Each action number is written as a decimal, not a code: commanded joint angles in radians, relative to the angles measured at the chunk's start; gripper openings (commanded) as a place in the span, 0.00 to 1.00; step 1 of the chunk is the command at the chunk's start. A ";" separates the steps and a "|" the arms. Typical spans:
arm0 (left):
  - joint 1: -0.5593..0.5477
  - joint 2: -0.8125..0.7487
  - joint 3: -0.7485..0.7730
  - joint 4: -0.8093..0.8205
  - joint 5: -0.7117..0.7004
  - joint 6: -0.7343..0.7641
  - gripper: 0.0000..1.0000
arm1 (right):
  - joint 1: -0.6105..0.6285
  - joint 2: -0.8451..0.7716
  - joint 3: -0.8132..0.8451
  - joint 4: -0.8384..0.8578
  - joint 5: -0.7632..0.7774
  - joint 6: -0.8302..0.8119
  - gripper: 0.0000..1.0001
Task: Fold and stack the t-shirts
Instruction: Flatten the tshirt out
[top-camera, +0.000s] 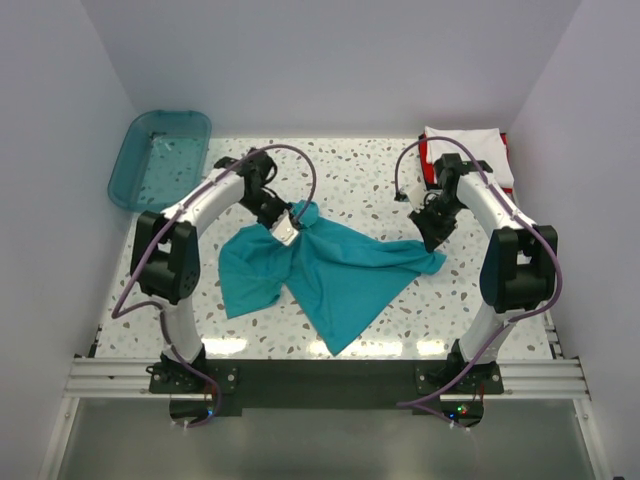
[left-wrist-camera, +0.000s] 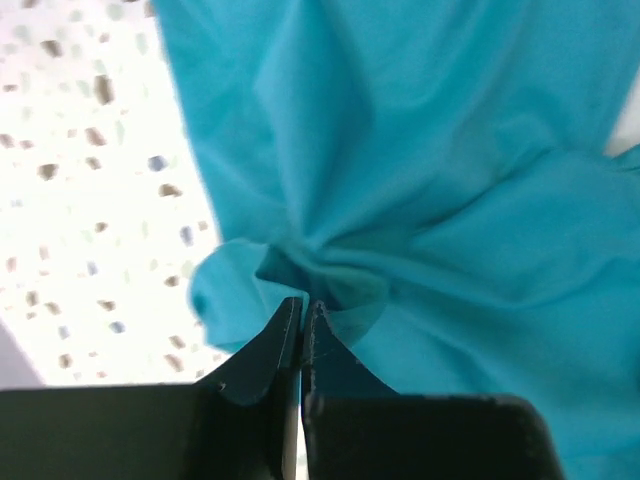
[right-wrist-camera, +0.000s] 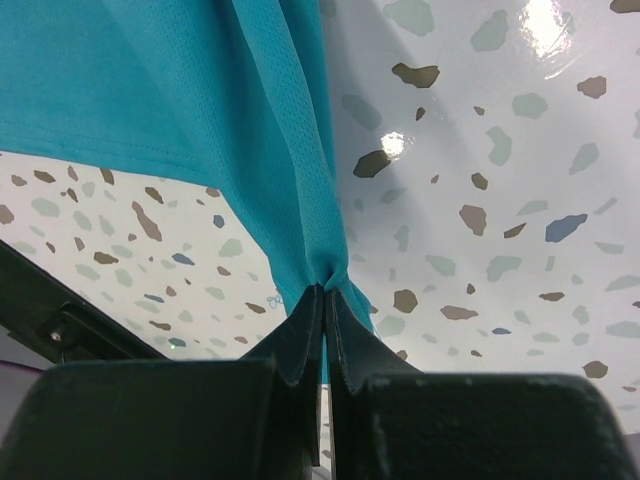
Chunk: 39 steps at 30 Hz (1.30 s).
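Left hand (left-wrist-camera: 302, 306) and right hand (right-wrist-camera: 327, 296), both tight on one teal-blue t-shirt (top-camera: 345, 280).

The left arm (top-camera: 205, 200) and right arm (top-camera: 492, 203) share one build: curved white link shells joined by chunky black joint housings, with a purple cable (top-camera: 127, 280) trailing loosely along each from base to wrist. Each stands on a black base plate (top-camera: 180, 378) bolted to a silver aluminium rail (top-camera: 105, 377), and tiny lit dots near the bases look like LEDs, reddish on the left, green and blue on the right. In the wrist views, the left gripper (left-wrist-camera: 302, 306) and right gripper (right-wrist-camera: 325, 296) have matte black fingers (left-wrist-camera: 268, 352) tapering from blocky bodies to thin curved tips.
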 joint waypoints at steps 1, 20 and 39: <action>0.030 0.011 0.124 0.184 0.069 -0.076 0.00 | 0.004 -0.035 0.017 -0.020 0.032 -0.011 0.00; 0.449 -0.339 0.243 0.838 -0.463 -2.101 0.00 | -0.007 -0.108 0.540 0.382 0.245 0.074 0.00; 0.451 -1.123 0.011 1.090 -0.845 -1.926 0.00 | -0.005 -0.783 0.344 0.738 0.156 0.071 0.00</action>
